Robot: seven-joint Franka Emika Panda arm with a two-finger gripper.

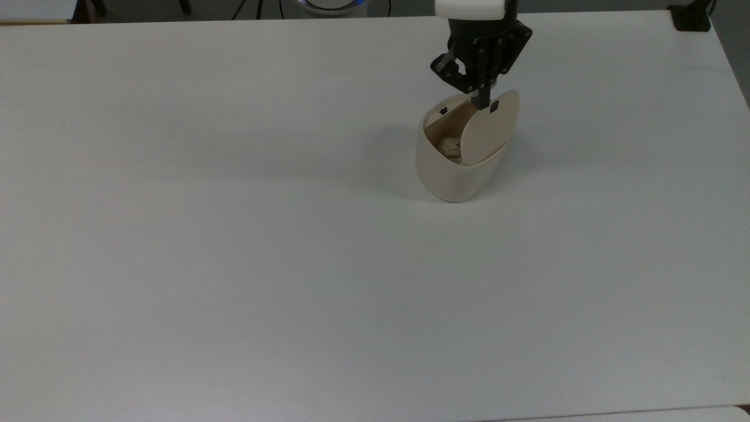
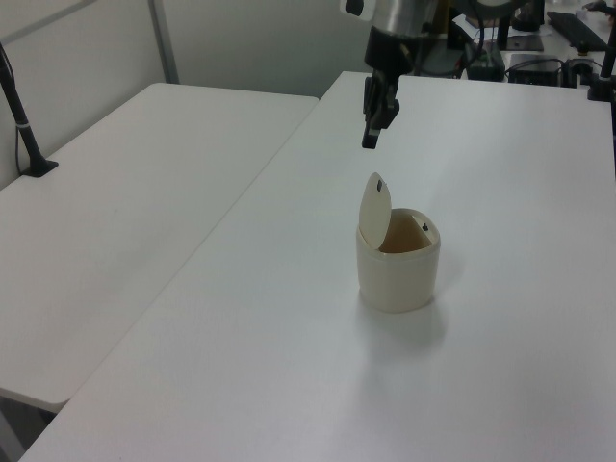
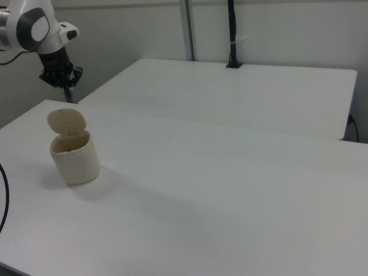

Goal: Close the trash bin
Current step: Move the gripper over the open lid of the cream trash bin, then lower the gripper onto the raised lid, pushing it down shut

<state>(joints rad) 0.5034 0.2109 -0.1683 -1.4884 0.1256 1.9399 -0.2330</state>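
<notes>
Hovering end effector [image 2: 370, 142] (bin [image 2: 398, 265] open)

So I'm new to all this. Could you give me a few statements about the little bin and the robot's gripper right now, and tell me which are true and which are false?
1. The hinged lid of the small cream plastic trash bin stands open. True.
2. The black gripper is pressing the lid flat. False: in the left view it hangs above the raised lid, apart from it.
3. Something pale and crumpled lies inside the bin. True.
4. The bin lies tipped on its side. False: it stands upright on the white table.
5. The lid bears a small black tab. True.
</notes>
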